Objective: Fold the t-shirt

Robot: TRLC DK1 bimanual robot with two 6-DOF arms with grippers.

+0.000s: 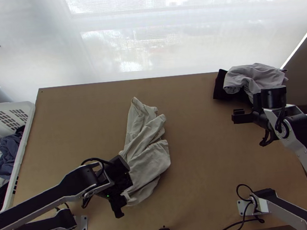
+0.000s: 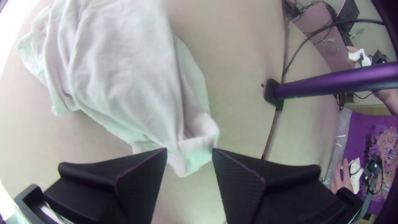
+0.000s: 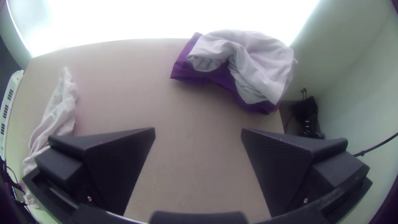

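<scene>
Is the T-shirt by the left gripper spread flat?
No, the cream T-shirt lies bunched in a long, creased heap on the wooden table.

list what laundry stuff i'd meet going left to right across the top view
White plastic basket → bunched cream t-shirt → light grey garment lying partly over black cloth

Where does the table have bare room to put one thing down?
Bare table between the light shirt and the right gripper; another bare patch between the white basket and the shirt, beyond the left arm. Crowded: the far right corner, with clothes, and the shirt's near end, at the left gripper.
</scene>
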